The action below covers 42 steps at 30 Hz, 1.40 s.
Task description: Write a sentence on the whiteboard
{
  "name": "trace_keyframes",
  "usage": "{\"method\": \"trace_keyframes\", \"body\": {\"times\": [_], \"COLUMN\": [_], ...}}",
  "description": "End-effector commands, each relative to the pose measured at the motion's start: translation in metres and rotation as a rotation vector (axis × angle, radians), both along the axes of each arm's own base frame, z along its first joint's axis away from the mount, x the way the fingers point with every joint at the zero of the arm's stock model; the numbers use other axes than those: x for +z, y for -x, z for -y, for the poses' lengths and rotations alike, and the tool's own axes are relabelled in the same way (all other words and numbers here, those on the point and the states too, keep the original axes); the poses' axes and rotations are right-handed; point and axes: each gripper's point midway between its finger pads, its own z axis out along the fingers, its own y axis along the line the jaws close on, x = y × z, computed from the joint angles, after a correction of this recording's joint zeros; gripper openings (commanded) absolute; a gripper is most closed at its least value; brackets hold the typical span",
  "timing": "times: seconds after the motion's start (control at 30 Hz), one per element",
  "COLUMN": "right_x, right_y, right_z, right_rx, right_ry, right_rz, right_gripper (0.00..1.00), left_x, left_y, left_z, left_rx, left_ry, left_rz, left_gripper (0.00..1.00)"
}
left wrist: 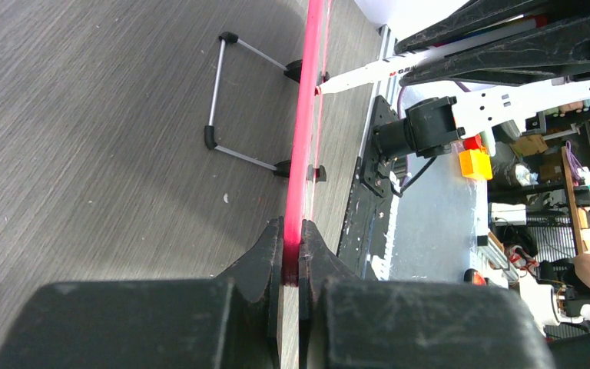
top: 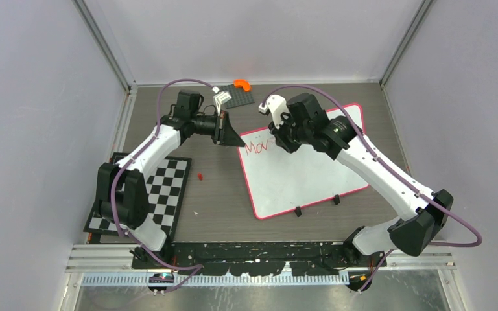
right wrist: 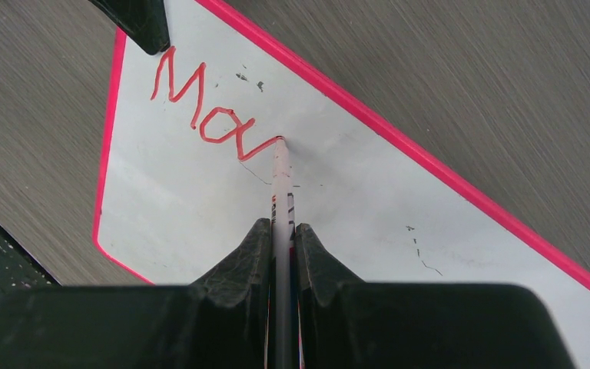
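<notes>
The whiteboard [top: 305, 175], white with a pink-red rim, is tilted up off the table right of centre, with two black clips on its near edge. My left gripper [top: 237, 140] is shut on the rim at the board's far left corner; the left wrist view shows the pink rim [left wrist: 307, 115] pinched between the jaws of that gripper [left wrist: 293, 254]. My right gripper [right wrist: 281, 227] is shut on a white marker [right wrist: 280, 184], whose tip touches the whiteboard [right wrist: 369, 231]. The sentence [right wrist: 200, 100] reads "Mov" in red, and the tip rests at the end of the last stroke.
A black-and-white checkerboard mat [top: 162, 191] lies at the left. A small red cap [top: 200, 175] sits between the mat and the board. A grey studded plate [top: 237, 97] and an orange piece [top: 242, 84] are at the back. A wire stand [left wrist: 223, 92] shows beside the board.
</notes>
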Motion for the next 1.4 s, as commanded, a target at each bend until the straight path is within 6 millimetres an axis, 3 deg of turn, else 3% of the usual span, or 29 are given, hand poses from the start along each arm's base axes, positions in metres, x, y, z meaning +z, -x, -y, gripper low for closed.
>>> {"method": "trace_keyframes", "body": {"times": [0.0,0.23,0.87,1.1,1.37], "right_x": [0.015,0.011,-0.008,0.001,0.007], "right_y": [0.002,0.017,0.003,-0.005,-0.014], "right_z": [0.002,0.007,0.015,0.031,0.019], "right_rx": [0.010,0.015,-0.023,-0.058,-0.045], "right_ry": [-0.035,-0.054,0.011,0.025,0.002], "right_rz": [0.029,0.004,0.003,0.024,0.021], "right_gripper": [0.00,0.00,0.00,0.00,0.00], "left_x": [0.001,0.000,-0.001,0.000,0.000], "left_y": [0.004,0.005,0.006,0.006,0.005], "left_z": [0.003,0.005,0.006,0.005,0.006], "left_rx": [-0.011,-0.017,-0.020,-0.019,-0.022], "left_ry": [-0.011,-0.012,-0.018,-0.018,-0.017], "left_rz": [0.000,-0.002,-0.005,-0.003,-0.004], "left_gripper": [0.00,0.00,0.00,0.00,0.00]}}
